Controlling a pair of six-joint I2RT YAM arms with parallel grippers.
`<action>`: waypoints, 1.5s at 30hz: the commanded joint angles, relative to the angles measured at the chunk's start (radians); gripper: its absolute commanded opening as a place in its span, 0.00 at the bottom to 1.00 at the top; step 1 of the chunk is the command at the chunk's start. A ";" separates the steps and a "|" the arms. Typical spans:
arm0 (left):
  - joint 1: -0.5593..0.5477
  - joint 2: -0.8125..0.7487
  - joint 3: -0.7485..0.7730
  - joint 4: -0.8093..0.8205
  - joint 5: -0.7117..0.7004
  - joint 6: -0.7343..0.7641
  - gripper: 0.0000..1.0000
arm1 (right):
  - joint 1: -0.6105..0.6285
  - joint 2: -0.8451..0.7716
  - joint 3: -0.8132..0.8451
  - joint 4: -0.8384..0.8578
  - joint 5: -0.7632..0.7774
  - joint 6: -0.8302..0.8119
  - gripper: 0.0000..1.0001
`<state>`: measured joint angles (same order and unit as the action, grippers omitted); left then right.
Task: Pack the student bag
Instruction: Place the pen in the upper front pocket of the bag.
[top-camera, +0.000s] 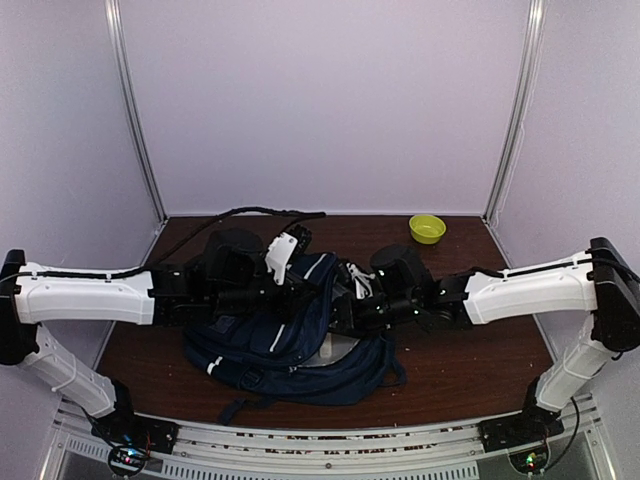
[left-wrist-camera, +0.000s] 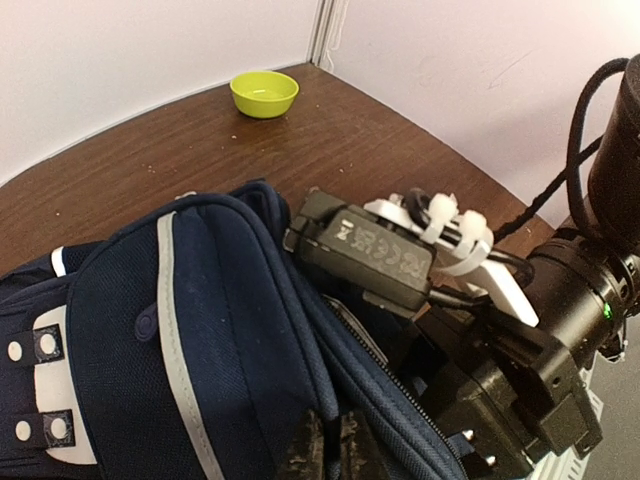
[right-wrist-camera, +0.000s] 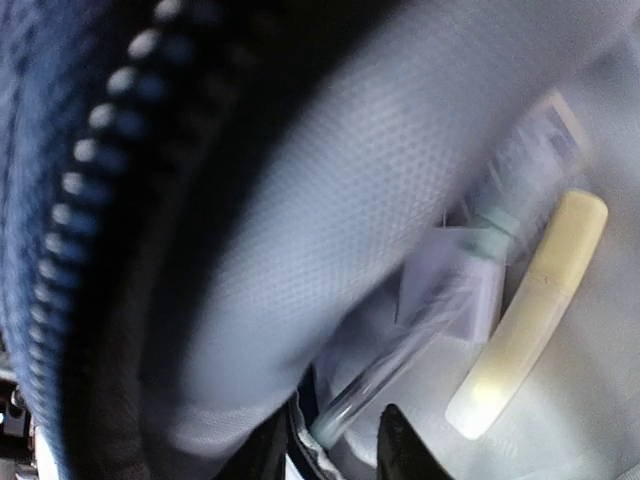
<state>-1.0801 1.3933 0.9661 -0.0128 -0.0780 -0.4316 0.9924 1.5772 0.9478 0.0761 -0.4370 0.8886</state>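
Note:
The student bag (top-camera: 290, 345), navy with a white stripe, lies in the middle of the table with its top opened. In the left wrist view my left gripper (left-wrist-camera: 332, 442) is shut on a fold of the bag's (left-wrist-camera: 200, 320) rim next to the zip. My left gripper (top-camera: 298, 293) holds that rim up. My right gripper (top-camera: 345, 310) reaches into the opening from the right. Inside, my right gripper (right-wrist-camera: 335, 445) is open, and the end of a clear pen (right-wrist-camera: 400, 350) lies loose between its fingers. A cream stick (right-wrist-camera: 530, 320) and a white item (right-wrist-camera: 470, 285) rest on the grey lining (right-wrist-camera: 330, 200).
A green bowl (top-camera: 427, 228) stands at the back right of the brown table (top-camera: 470, 360), also seen as a green bowl (left-wrist-camera: 264, 93) from the left wrist. A black cable (top-camera: 260, 212) runs along my left arm. Pale walls close in the table on three sides.

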 joint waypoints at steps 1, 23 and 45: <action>-0.028 -0.071 -0.009 0.141 0.055 0.027 0.00 | 0.002 -0.006 -0.002 0.093 0.020 0.023 0.37; -0.027 -0.013 0.046 0.126 0.017 0.042 0.00 | 0.003 -0.287 -0.102 -0.110 0.270 -0.125 0.48; 0.122 0.435 0.619 -0.304 0.254 0.111 0.00 | 0.261 -0.710 -0.477 0.066 0.878 -0.252 0.49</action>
<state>-1.0039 1.8130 1.4803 -0.2901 0.0757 -0.3798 1.1732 0.8070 0.4835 -0.0063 0.2699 0.7021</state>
